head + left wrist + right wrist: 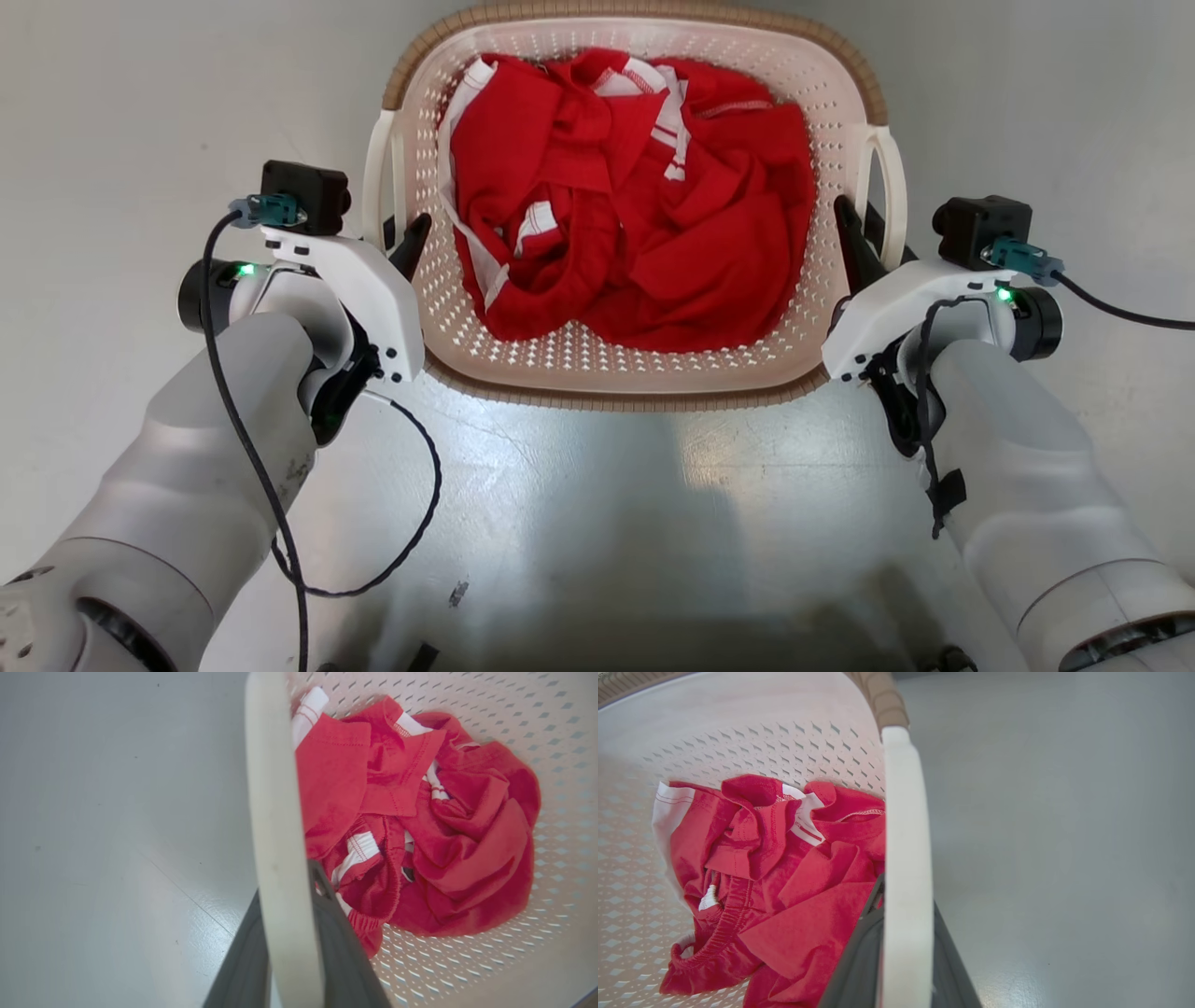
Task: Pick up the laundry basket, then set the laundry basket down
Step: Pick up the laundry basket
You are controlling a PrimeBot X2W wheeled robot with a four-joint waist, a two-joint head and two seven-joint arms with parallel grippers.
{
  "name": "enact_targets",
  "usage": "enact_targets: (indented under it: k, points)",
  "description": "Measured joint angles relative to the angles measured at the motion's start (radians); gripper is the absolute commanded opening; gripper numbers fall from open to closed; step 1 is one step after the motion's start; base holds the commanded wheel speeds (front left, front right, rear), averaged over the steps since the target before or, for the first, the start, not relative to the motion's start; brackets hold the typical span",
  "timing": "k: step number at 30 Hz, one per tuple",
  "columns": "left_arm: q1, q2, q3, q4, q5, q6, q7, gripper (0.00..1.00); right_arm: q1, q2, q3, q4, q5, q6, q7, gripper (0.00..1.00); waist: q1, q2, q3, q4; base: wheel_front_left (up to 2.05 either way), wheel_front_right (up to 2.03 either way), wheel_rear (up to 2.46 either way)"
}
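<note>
- The floor [597, 523] is pale grey and glossy, with a soft glare just ahead of me.
- My left gripper [401, 235] has its jaws clamped on the left handle [378, 177] of the laundry basket [616, 369].
- The basket lies straight ahead between my two arms, with red clothes [635, 215] heaped inside. I cannot tell whether it is off the floor.
- My right gripper [864, 233] has its jaws clamped on the right handle [892, 187].
- Each wrist view shows a white handle running between the dark fingers [336, 952]. The head view gives me both grips at once, plus the brown rim [607, 403].
</note>
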Motion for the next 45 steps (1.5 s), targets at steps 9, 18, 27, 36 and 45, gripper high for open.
enact_targets:
  k: [9, 18, 27, 36, 45]
  points:
    - [0.046, -0.036, -0.024, 0.077, -0.02, 0.0, 0.076, 0.0, 0.002, 0.002, 0.108, 0.077, 0.049, 0.0, 0.0, 0.0, 0.0, 0.0, -0.086, 0.004, 0.0, 0.0, 0.0]
    - [0.105, -0.074, -0.045, 0.141, -0.035, -0.001, 0.153, 0.0, 0.037, 0.003, 0.229, 0.124, 0.154, 0.0, 0.082, 0.0, 0.0, 0.0, -0.206, 0.006, 0.0, 0.0, 0.0]
    - [0.168, -0.109, -0.061, 0.186, -0.044, 0.0, 0.213, 0.0, 0.102, 0.003, 0.295, 0.138, 0.218, -0.002, 0.146, 0.0, 0.0, 0.0, -0.335, -0.001, 0.0, 0.0, 0.0]
    - [0.242, -0.141, -0.066, 0.213, -0.062, 0.027, 0.309, 0.0, 0.17, 0.002, 0.36, 0.147, 0.272, -0.002, 0.224, 0.0, -0.0001, 0.0, -0.5, -0.025, 0.0, 0.0, 0.0]
    - [0.304, -0.18, -0.072, 0.226, -0.073, 0.069, 0.355, 0.0, 0.224, -0.005, 0.393, 0.158, 0.292, -0.003, 0.277, 0.0, -0.0001, 0.0, -0.658, -0.045, 0.0, 0.0, 0.0]
